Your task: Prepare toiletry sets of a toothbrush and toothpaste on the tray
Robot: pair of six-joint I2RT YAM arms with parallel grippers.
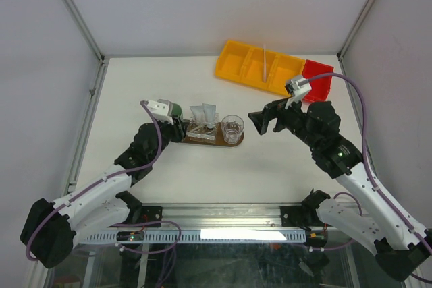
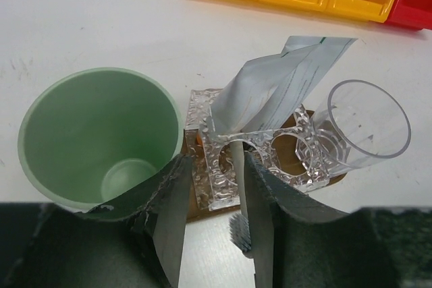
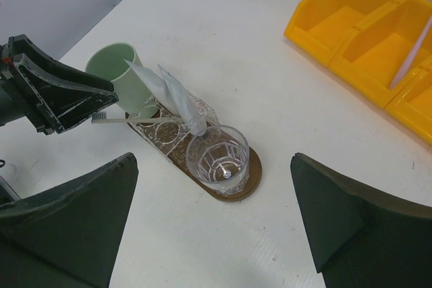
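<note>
Centre of white table: flat dark-brown oval wooden tray, long axis left to right.

On the tray: clear embossed plastic holder with round holes; at the right end, clear faceted drinking glass, upright.

Two small white squeeze tubes with lower ends in the holder, flat crimped ends up, both tilted.

Mint-green plastic cup, upright, just left of the holder at the tray's left end. Whether on the tray or on the table: not discernible.

Left end effector at the tray's left end. Fingers partly spread, wider than the slim pale grey-lilac toothbrush between them. Brush close to one finger, clear gap at the other, no pinch visible. Handle directed at the holder, its tip at one of the round holes. Bristle head on the near side, between the fingers.

Right end effector just right of the glass and apart from it. Fingers spread wide, gripping nothing.

Far right of the table: yellow divided plastic bin, with small red plastic bin touching its right end. Slim pale stick leaning in a yellow compartment, too small to identify.
</note>
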